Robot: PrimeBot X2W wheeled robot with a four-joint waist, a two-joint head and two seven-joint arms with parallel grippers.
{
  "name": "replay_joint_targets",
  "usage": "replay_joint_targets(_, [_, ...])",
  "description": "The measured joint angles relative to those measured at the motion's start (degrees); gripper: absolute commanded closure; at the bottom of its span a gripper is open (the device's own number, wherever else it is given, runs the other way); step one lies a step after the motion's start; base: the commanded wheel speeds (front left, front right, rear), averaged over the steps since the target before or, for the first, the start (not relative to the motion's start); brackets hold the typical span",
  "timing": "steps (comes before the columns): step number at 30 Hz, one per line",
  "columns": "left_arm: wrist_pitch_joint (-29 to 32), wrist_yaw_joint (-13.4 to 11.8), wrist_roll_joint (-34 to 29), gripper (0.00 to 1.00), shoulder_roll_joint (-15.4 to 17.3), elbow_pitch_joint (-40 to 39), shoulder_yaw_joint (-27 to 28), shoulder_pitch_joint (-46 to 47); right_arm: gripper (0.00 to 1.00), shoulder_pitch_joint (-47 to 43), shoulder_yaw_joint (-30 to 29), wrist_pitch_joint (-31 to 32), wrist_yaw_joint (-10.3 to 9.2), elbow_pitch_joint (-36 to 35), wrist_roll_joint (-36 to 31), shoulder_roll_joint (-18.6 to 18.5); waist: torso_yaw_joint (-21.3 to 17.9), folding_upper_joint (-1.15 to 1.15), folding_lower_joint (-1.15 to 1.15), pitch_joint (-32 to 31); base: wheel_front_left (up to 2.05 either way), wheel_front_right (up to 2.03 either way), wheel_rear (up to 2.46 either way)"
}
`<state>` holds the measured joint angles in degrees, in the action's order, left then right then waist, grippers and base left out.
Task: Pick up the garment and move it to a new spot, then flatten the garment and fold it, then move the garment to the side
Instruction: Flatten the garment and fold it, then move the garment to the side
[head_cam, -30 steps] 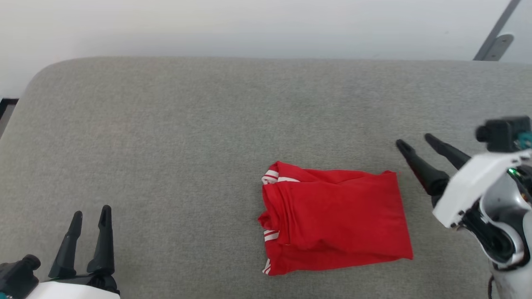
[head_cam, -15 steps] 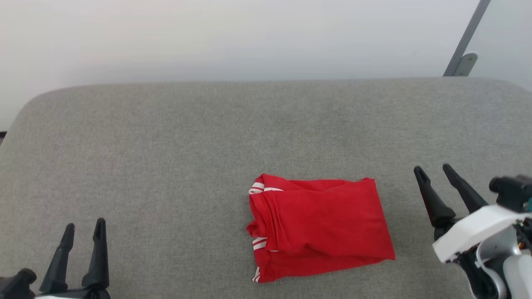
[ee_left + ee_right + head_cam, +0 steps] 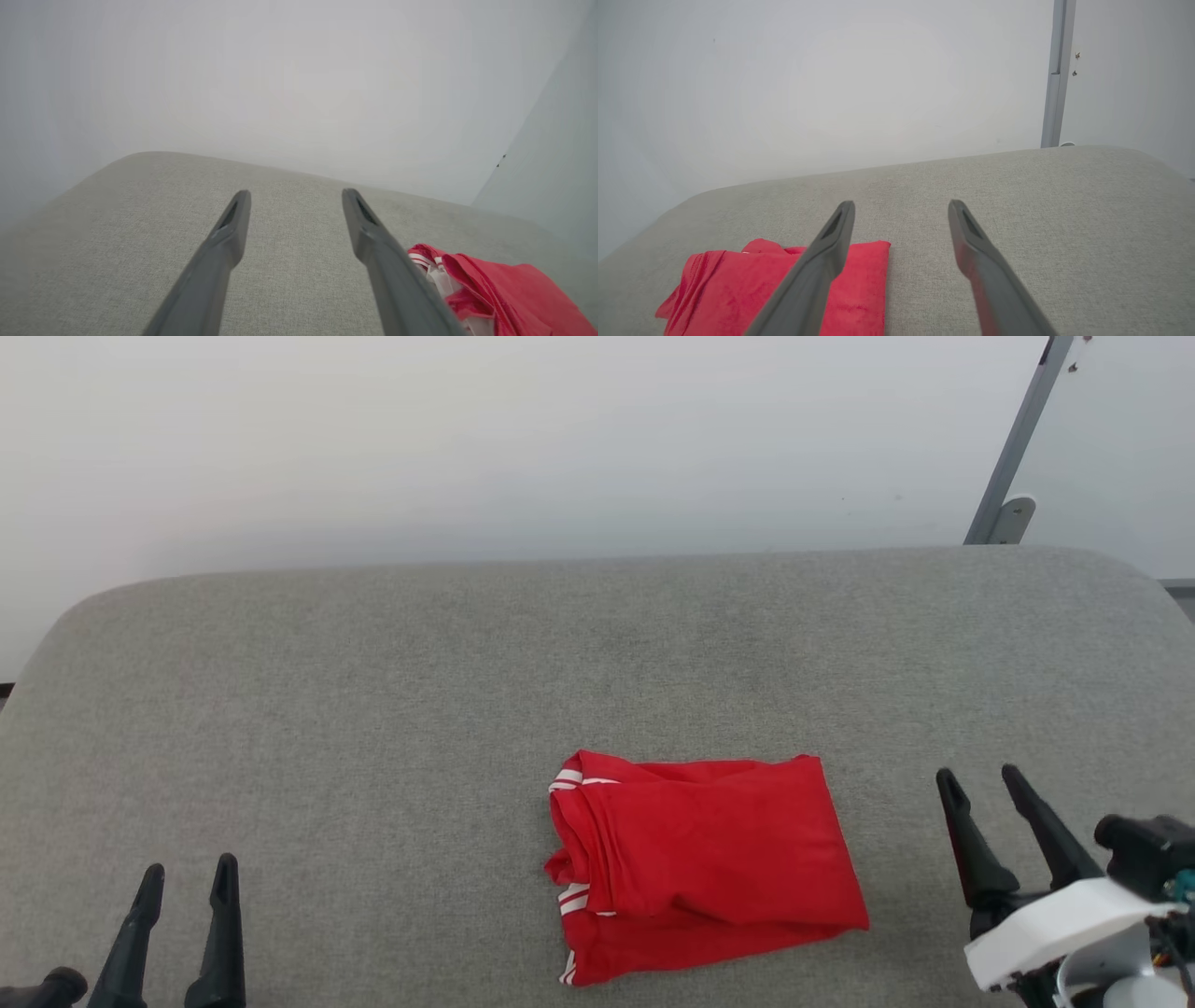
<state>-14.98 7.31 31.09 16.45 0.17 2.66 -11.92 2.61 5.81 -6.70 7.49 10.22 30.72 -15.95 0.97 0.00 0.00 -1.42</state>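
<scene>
Where the garment lies: the garment [image 3: 700, 863] rests as a folded red packet on the grey cushion [image 3: 373, 709], at the lower centre of the head view, a little right of the middle.
Long axis: it runs left to right across the head view. Striped trim bunches at the left end, and a plain fold closes the right end.
Right gripper: the right gripper [image 3: 978, 773] stands at the lower right of the head view, fingers spread wide and empty, tips pointing up the frame. It is near the garment's right end but not touching it.
Left gripper: the left gripper [image 3: 189, 866] sits at the lower left, equally wide and empty, well apart from the striped end.
Right wrist view: the garment lies at the lower left, partly behind one finger.
Left wrist view: the garment shows at the lower right corner.
Nearer arm: the right, by a clear margin.
Step in hand: the folding looks done. Whether the move to the side is still to come cannot be told.
Coming move: if it is, the right gripper would need to swing toward frame left and descend on the plain short edge. Pinching only the top layer could pull the fold open.
</scene>
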Motion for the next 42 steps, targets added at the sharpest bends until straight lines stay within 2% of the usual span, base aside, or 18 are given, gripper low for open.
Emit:
replay_joint_targets(14, [0.00, 0.01, -1.97, 0.00, -0.31, 0.48, -0.68, -0.06, 0.00, -2.01, -0.32, -3.43, 0.00, 2.85, -1.25, 1.45, -0.63, 0.00, 0.00, -0.94, 0.00, 0.00, 0.00])
replay_joint_targets(31, [0.00, 0.01, -2.82, 0.00, -0.41, 1.77, -2.18, 0.77, 0.00, -2.55, -0.25, -3.31, 0.00, 2.67, -1.97, 2.20, -0.02, 0.00, 0.00, -1.02, 0.00, 0.00, 0.00])
replay_joint_targets(38, [0.00, 0.00, -3.42, 0.00, -0.31, 1.92, -2.38, 1.49, 0.00, 0.36, 2.96, 2.76, 0.00, 3.07, 0.11, 0.88, 0.88, 0.00, 0.00, -0.46, 0.00, 0.00, 0.00])
replay_joint_targets(42, [0.00, 0.01, -3.34, 0.00, -0.01, 1.81, -2.40, 2.06, 0.00, 4.00, 3.81, 11.41, 0.00, 4.92, 3.48, -0.27, 2.04, 0.00, 0.00, 0.32, 0.00, 0.00, 0.00])
